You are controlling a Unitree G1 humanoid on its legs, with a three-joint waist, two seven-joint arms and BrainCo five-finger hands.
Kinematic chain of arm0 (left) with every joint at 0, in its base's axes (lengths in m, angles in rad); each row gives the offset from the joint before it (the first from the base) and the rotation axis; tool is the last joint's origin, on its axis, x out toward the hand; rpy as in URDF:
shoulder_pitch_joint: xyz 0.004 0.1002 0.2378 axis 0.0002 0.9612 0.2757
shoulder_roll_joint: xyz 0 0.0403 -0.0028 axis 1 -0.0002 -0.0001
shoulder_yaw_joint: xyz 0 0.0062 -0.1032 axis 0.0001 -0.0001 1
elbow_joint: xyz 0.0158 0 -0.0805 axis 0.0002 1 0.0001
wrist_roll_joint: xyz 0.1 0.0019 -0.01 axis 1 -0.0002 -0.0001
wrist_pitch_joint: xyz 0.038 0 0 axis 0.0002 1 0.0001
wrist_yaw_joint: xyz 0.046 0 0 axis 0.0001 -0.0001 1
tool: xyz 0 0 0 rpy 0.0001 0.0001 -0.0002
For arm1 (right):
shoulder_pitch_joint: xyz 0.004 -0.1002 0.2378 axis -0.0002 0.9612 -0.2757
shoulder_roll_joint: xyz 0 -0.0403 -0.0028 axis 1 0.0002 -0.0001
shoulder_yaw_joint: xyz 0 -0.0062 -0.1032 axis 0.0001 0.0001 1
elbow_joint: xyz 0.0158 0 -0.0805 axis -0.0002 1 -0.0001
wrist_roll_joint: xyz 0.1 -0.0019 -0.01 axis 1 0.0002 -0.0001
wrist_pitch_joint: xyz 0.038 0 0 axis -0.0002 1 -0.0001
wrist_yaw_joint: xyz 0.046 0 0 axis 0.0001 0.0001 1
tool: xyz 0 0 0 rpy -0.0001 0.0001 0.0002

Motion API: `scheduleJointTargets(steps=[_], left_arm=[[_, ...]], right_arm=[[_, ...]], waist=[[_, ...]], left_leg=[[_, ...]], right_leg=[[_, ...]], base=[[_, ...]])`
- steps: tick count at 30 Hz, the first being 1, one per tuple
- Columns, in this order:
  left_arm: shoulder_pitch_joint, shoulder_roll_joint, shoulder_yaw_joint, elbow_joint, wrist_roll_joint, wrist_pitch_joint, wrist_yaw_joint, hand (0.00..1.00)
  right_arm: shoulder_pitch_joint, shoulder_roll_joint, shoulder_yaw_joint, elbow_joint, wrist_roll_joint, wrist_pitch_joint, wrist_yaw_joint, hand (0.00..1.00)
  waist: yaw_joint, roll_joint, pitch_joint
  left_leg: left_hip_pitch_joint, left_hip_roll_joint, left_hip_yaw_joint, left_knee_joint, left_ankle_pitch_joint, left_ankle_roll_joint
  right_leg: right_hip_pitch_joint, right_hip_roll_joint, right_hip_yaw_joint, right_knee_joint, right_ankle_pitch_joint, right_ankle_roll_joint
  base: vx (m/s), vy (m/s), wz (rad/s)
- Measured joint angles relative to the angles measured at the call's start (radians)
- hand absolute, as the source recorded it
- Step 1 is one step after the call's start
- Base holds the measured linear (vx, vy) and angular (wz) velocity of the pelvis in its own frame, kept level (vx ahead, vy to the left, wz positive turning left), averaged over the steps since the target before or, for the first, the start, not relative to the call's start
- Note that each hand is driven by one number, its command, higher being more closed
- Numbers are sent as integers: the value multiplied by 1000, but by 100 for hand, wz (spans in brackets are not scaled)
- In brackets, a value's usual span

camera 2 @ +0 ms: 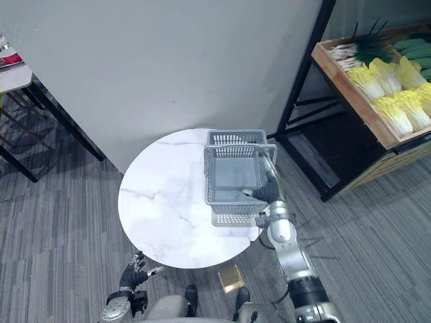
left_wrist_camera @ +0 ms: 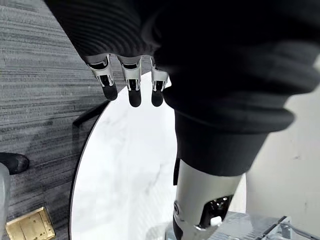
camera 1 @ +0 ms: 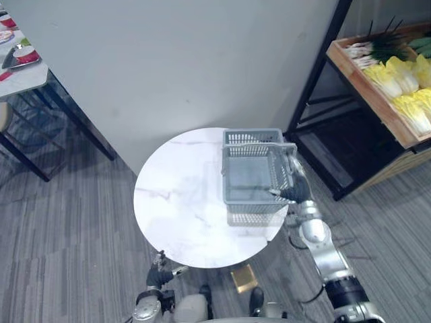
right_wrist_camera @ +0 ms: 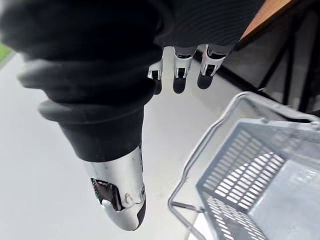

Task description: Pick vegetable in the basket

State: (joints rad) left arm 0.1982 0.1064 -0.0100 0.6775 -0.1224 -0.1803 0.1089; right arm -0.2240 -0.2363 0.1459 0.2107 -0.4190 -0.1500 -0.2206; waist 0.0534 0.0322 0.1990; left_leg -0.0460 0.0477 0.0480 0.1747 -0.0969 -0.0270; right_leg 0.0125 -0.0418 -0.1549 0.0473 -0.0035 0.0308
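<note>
A grey plastic basket [camera 1: 252,176] with a wire handle stands empty on the right part of a round white marble table [camera 1: 182,202]. My right hand [camera 1: 294,185] is against the basket's right side. In the right wrist view its fingers [right_wrist_camera: 180,65] are straight and its thumb is apart, with the basket [right_wrist_camera: 260,170] and its handle beside them, not gripped. The vegetables [camera 1: 404,81], pale yellow cabbages and green onions, lie in a wooden crate at the far right. My left hand [camera 1: 159,272] hangs open below the table's near edge.
The wooden crate [camera 1: 377,101] sits on a black metal rack [camera 1: 316,81] right of the table. A grey wall stands behind the table. Another table [camera 1: 20,74] with dishes is at the far left. A brass floor plate [camera 1: 244,278] lies on the carpet.
</note>
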Motion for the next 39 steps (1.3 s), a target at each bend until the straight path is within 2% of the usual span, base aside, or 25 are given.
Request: scheduleJointTargets(steps=[1,5,7,9,11,16,20,22,24,25,33,39], left_arm=[[-3,10,-9,0,0,0,0,0],[-5,18,-29,-1,-1,-6,1,0],[-5,19,-28,-1,-3,-18,4,0],[-7,19,-27,-1,-3,-26,6,0],[-17,20,-26,-2,-6,-27,10,0],[-33,20,-22,-28,-38,-46,28,0],[-65,19,-29,-33,-72,-67,38,0],[-75,19,-33,-65,-104,-76,48,0],[-95,17,-68,-80,-124,-85,49,0],[-99,14,-72,-81,-127,-89,49,0],[-103,13,-105,-89,-161,-90,49,0],[-104,-2,-106,-88,-160,-83,49,0]], right_arm=[[-49,-12,29,39,-18,1,-4,0],[-242,-35,101,237,-73,8,-25,0],[-335,-41,102,333,-107,27,-40,0],[-421,-59,102,428,-134,53,-56,0],[-523,-102,102,523,-158,85,-75,0],[-713,-167,104,674,-183,111,-109,0],[-859,-218,104,848,-192,140,-117,0],[-895,-247,100,904,-212,173,-133,0],[-921,-297,95,954,-226,206,-149,0],[-926,-310,92,954,-231,217,-149,100],[-973,-352,48,1040,-237,249,-120,100],[-947,-348,5,993,-162,255,-119,100]], waist=[[16,-1,0],[44,-6,3],[47,-10,10],[69,-13,34],[74,-9,75],[97,-5,118],[105,25,145],[107,34,151],[108,57,166],[110,61,169],[98,71,175],[96,71,175]], left_leg=[[-1,-3,4,-5,1,1],[-26,-30,-9,-61,37,14],[-61,-34,-23,-80,60,18],[-77,-43,-26,-98,76,24],[-96,-48,-51,-104,88,30],[-156,-61,-75,-129,130,36],[-186,-69,-102,-144,152,37],[-198,-71,-119,-164,171,34],[-201,-73,-140,-180,186,33],[-202,-73,-142,-185,190,33],[-198,-71,-159,-230,224,28],[-171,-66,-148,-247,231,25]], right_leg=[[-2,-2,7,-6,3,2],[-32,-15,1,-39,25,10],[-62,-20,-9,-53,43,13],[-83,-25,-10,-54,49,14],[-93,-33,-11,-54,55,16],[-145,-43,-6,-74,75,17],[-165,-48,-20,-81,81,17],[-176,-48,-38,-87,84,14],[-177,-49,-40,-88,85,13],[-180,-49,-40,-88,85,13],[-192,-46,-49,-87,85,13],[-181,-43,-35,-85,85,12]], base=[[29,39,-5],[-3,34,8],[-45,21,18],[-49,26,14],[-53,42,32],[-40,47,20],[-27,28,22],[0,4,28],[-13,13,28],[-23,15,10],[-14,1,3],[-14,7,-7]])
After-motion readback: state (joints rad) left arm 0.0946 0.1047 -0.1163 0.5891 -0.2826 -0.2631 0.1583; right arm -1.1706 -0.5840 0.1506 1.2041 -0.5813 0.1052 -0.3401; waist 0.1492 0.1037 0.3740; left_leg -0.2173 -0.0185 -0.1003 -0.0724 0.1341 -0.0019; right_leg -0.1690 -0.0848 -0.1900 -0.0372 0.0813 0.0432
